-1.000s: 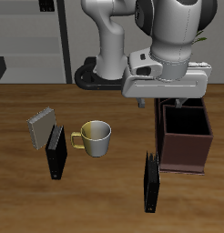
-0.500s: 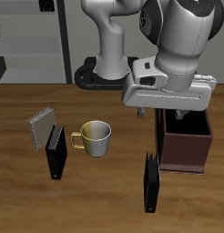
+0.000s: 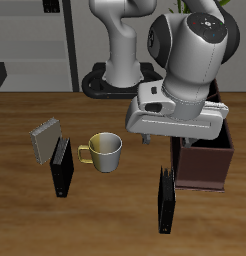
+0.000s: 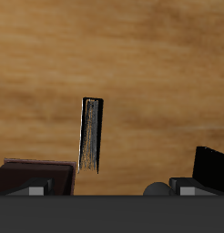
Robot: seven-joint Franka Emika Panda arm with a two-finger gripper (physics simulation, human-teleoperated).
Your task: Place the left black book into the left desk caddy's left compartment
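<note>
Maroon left desk caddy [image 3: 205, 160] looks empty; left black book [image 3: 167, 200] stands outside; gripper state unclear

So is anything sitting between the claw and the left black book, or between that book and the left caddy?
Nothing visible does. The left black book stands upright alone near the table's front edge, right beside the caddy, with bare wood around it. The mug and the other books sit well off to the side. The claw itself is partly visible just below the arm.

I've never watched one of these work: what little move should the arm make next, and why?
Probably lower toward the left black book, which stands upright and untouched beside the left desk caddy. The wrist view looks straight down on the book, so the arm seems about lined up but still above it.
</note>
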